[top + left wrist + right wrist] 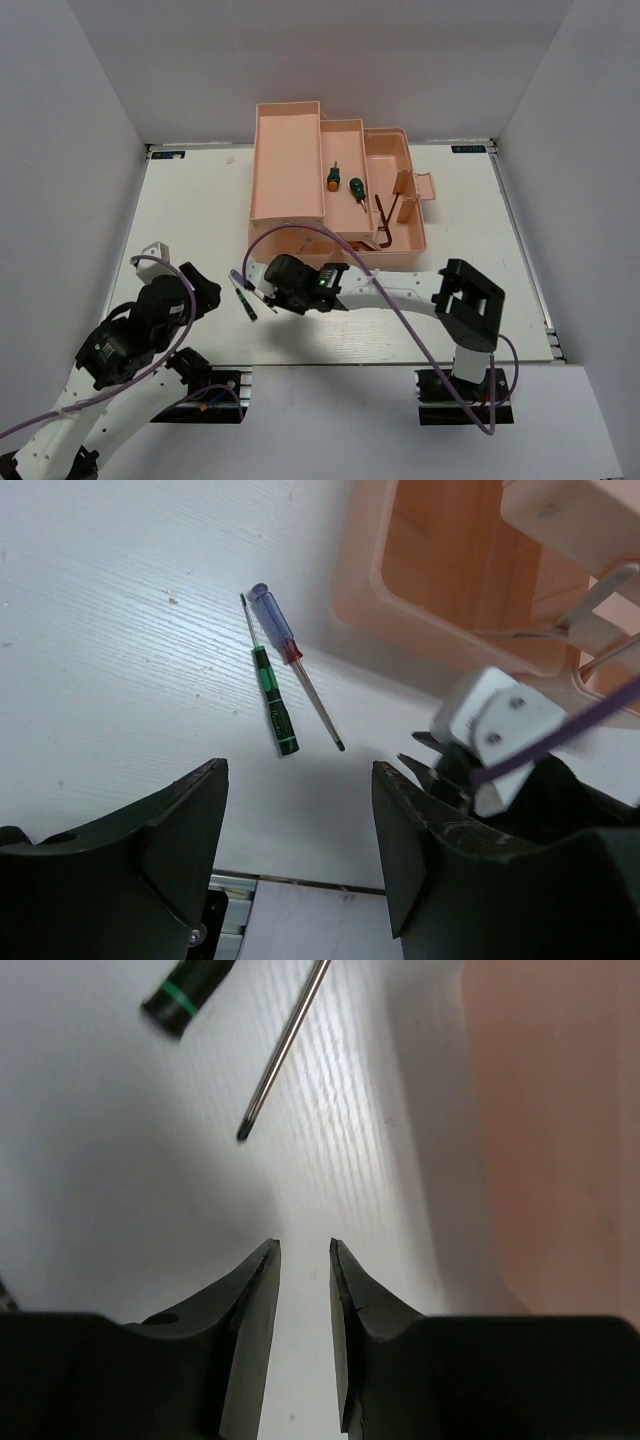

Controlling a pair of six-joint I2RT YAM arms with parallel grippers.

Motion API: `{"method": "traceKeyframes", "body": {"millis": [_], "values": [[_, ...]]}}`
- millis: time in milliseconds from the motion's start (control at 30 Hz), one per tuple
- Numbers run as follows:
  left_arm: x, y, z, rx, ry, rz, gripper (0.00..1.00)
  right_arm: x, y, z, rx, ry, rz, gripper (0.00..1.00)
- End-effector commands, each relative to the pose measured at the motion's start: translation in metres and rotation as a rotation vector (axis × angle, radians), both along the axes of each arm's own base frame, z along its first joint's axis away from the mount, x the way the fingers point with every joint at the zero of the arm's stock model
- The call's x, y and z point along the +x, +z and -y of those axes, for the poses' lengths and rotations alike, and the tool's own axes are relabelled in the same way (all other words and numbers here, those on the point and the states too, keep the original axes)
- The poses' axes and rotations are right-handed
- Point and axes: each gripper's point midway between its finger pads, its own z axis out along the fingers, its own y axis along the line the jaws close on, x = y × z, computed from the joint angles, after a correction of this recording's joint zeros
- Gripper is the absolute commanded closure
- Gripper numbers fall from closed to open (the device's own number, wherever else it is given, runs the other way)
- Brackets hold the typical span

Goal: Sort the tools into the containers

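Note:
Two thin screwdrivers lie side by side on the white table, one with a blue-purple handle point(276, 623) point(238, 279), one with a green-and-black handle point(273, 705) point(249, 306). My right gripper point(305, 1247) point(263, 297) hovers just short of their tips, its jaws a narrow gap apart with nothing between them. The steel shaft point(286, 1047) and the green-ringed handle end point(184, 1001) lie ahead of it. My left gripper point(300, 790) point(205, 290) stands open and empty, near the table's front edge, short of both tools. The peach-pink toolbox point(288, 160) is folded open.
The toolbox's middle tray holds a stubby green screwdriver point(356, 187) and an orange-tipped one point(333, 179). Dark hex keys point(386, 218) lie in the right compartment. A toolbox wall point(560, 1110) is close on the right gripper's right. Purple cables loop over both arms.

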Motion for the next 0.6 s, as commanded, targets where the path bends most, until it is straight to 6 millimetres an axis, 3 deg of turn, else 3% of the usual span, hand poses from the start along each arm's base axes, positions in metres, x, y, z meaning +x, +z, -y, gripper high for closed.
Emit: {"method": "traceKeyframes", "body": {"millis": [0, 133, 167, 200, 333, 567], "values": [[-0.009, 0.008, -0.016, -0.018, 0.066, 0.015, 0.3, 0.019, 0.016, -0.036, 0.086, -0.124, 0.058, 0.67], [-0.017, 0.008, -0.023, -0.027, 0.071, 0.016, 0.3, 0.019, 0.003, -0.053, 0.089, -0.185, 0.015, 0.67], [-0.019, 0.006, -0.025, -0.017, 0.071, 0.005, 0.3, 0.022, 0.012, -0.061, 0.107, -0.199, 0.013, 0.67], [-0.02, 0.011, -0.027, -0.026, 0.078, 0.025, 0.3, 0.02, -0.001, -0.062, 0.088, -0.219, -0.01, 0.67], [-0.024, 0.013, -0.032, -0.028, 0.09, 0.026, 0.3, 0.016, -0.007, -0.075, 0.085, -0.259, -0.07, 0.66], [-0.03, 0.013, -0.037, -0.028, 0.091, 0.026, 0.3, 0.01, -0.031, -0.083, 0.055, -0.285, -0.142, 0.64]]}}
